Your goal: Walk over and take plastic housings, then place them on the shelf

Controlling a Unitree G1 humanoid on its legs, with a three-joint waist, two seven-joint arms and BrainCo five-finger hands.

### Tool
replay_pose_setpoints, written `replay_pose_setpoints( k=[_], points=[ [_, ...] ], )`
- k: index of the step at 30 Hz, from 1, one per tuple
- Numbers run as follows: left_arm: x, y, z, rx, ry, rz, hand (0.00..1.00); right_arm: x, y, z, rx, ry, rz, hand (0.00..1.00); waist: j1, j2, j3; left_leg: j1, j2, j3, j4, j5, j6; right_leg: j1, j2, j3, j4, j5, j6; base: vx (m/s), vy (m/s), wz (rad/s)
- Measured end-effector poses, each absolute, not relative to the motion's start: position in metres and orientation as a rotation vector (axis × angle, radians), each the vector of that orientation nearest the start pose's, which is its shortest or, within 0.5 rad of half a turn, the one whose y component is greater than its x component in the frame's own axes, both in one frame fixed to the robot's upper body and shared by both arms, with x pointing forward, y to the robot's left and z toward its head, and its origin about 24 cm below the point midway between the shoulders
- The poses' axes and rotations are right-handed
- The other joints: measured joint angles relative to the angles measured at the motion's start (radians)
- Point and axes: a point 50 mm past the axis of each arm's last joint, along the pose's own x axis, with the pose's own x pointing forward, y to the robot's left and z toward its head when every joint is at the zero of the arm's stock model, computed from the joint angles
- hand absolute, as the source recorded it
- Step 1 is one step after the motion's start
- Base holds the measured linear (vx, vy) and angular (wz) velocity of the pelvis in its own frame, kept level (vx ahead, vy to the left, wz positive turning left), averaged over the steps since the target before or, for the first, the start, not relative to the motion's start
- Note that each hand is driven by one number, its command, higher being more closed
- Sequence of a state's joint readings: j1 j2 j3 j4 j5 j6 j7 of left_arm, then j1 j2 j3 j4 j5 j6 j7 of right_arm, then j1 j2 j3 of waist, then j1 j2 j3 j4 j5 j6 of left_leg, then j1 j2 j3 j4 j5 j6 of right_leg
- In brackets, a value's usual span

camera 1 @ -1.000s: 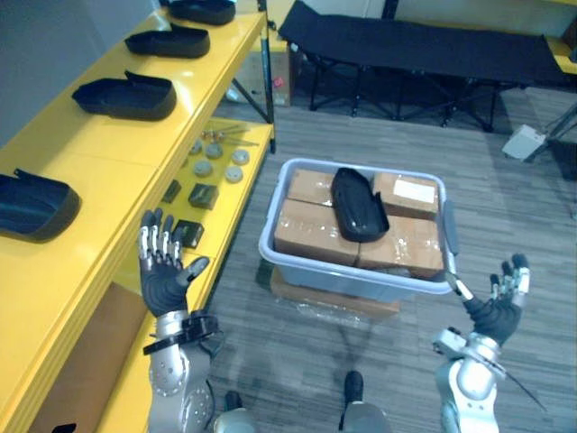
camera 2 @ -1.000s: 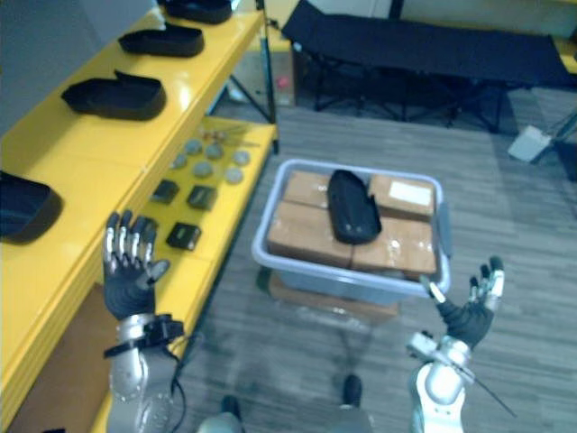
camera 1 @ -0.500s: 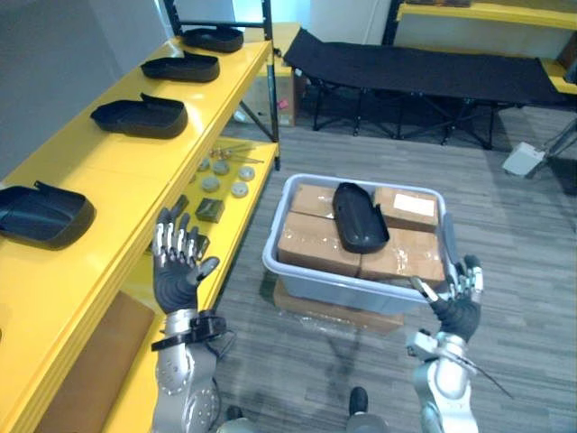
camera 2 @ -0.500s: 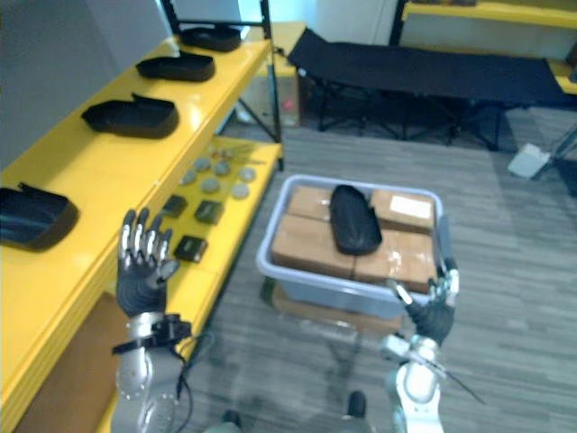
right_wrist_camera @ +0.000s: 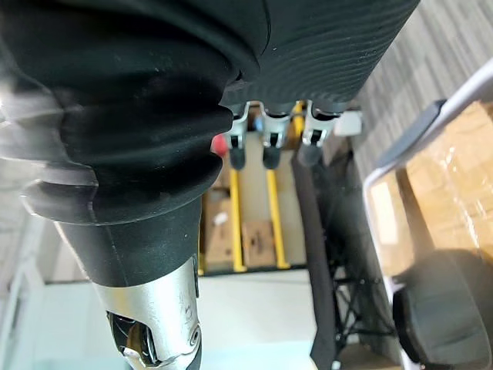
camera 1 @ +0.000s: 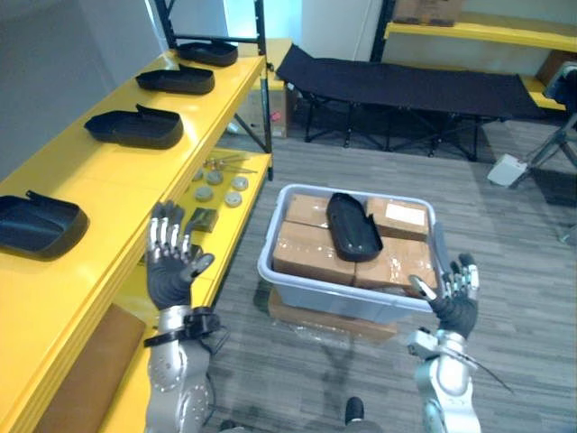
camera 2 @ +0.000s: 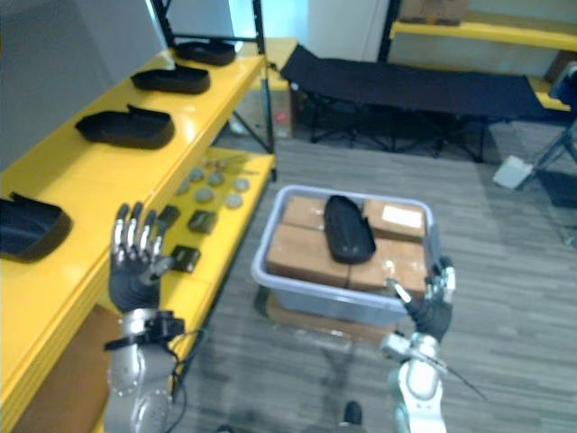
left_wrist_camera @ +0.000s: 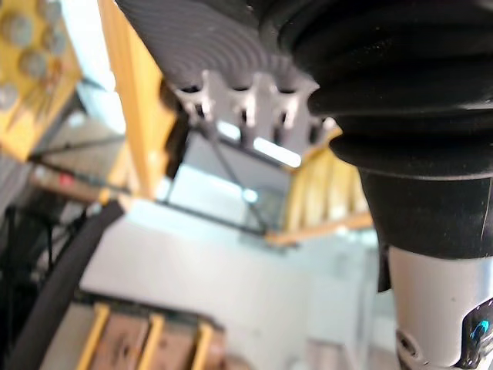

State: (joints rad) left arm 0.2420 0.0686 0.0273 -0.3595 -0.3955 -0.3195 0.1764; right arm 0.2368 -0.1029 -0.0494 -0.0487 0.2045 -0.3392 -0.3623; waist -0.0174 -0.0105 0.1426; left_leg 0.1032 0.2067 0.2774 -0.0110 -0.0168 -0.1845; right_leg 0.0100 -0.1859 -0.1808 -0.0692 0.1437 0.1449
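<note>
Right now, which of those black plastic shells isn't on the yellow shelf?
The housing lying on the cardboard boxes in the grey bin; the other four sit along the yellow shelf top.

Four black plastic housings point(camera 1: 135, 128) are sitting on the yellow shelf point(camera 1: 99, 189); a fifth housing point(camera 1: 353, 225) is lying on four cardboard boxes point(camera 1: 311, 251) that are filling one grey bin point(camera 1: 334, 296).

Grey plank floor point(camera 1: 505, 244), seemingly folding cot point(camera 1: 406, 86)
</note>
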Motion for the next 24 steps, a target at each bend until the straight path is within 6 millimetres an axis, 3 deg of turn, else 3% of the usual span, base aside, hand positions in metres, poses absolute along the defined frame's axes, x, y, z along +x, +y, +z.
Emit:
replay_pose_setpoints(
  k=[4, 6, 8, 10, 13, 16, 20, 22, 24],
  points=[
    [0.18, 0.216, 0.091, -0.304, -0.403, 0.391, 0.0, 0.194, -0.219, 0.033, 0.104, -0.133, -0.481, 0.0, 0.01, -0.001, 0.001, -0.006, -0.001, -0.025, 0.108, -0.106, 0.003, -0.028, 0.015, 0.061, 0.05, -0.013, -0.02, 0.01, 0.039, -0.57],
    [0.178, 0.221, 0.091, -0.296, -0.409, 0.413, 0.0, 0.193, -0.226, 0.033, 0.115, -0.126, -0.505, 0.0, 0.013, -0.012, 0.012, -0.039, 0.0, -0.061, 0.229, -0.188, 0.029, -0.081, 0.026, 0.086, 0.143, -0.052, -0.061, -0.02, 0.06, -0.68],
    [0.182, 0.218, 0.094, -0.304, -0.428, 0.397, 0.0, 0.19, -0.232, 0.033, 0.132, -0.126, -0.545, 0.0, 0.002, -0.018, 0.056, -0.045, 0.002, -0.073, 0.304, -0.239, 0.034, -0.127, 0.022, 0.089, 0.279, -0.08, -0.074, -0.1, 0.096, -0.43],
    [0.184, 0.217, 0.096, -0.305, -0.436, 0.385, 0.0, 0.185, -0.234, 0.03, 0.138, -0.115, -0.572, 0.0, -0.001, -0.033, 0.089, -0.031, 0.001, -0.059, 0.337, -0.26, 0.043, -0.151, 0.006, 0.055, 0.354, -0.082, -0.075, -0.14, 0.098, -0.33],
    [0.188, 0.214, 0.099, -0.292, -0.444, 0.345, 0.0, 0.176, -0.237, 0.025, 0.155, -0.095, -0.613, 0.0, -0.013, -0.047, 0.096, -0.049, 0.005, -0.045, 0.381, -0.283, 0.053, -0.121, -0.006, 0.02, 0.266, -0.062, -0.046, -0.08, 0.053, -0.15],
    [0.198, 0.212, 0.102, -0.33, -0.457, 0.329, 0.0, 0.174, -0.241, 0.026, 0.15, -0.102, -0.62, 0.0, -0.025, -0.03, 0.111, -0.075, 0.013, -0.071, 0.404, -0.291, 0.051, -0.097, 0.0, 0.02, 0.229, -0.06, -0.039, -0.03, 0.039, 0.18],
    [0.205, 0.204, 0.1, -0.361, -0.463, 0.303, 0.0, 0.167, -0.252, 0.027, 0.12, -0.109, -0.63, 0.0, -0.051, 0.019, 0.116, -0.109, 0.015, -0.184, 0.392, -0.295, 0.044, -0.08, 0.036, 0.022, 0.268, -0.151, -0.015, 0.04, -0.073, 0.69],
    [0.203, 0.204, 0.096, -0.4, -0.452, 0.32, 0.0, 0.17, -0.253, 0.032, 0.085, -0.127, -0.607, 0.0, -0.044, 0.048, 0.109, -0.102, 0.034, -0.203, 0.358, -0.284, 0.046, -0.08, 0.055, -0.012, 0.298, -0.192, -0.029, 0.15, -0.084, 0.39],
    [0.201, 0.204, 0.092, -0.414, -0.431, 0.331, 0.0, 0.176, -0.254, 0.037, 0.059, -0.146, -0.586, 0.0, -0.042, 0.061, 0.1, -0.096, 0.045, -0.217, 0.342, -0.25, 0.039, -0.075, 0.064, -0.035, 0.319, -0.208, -0.041, 0.17, -0.078, 0.3]
  ],
)
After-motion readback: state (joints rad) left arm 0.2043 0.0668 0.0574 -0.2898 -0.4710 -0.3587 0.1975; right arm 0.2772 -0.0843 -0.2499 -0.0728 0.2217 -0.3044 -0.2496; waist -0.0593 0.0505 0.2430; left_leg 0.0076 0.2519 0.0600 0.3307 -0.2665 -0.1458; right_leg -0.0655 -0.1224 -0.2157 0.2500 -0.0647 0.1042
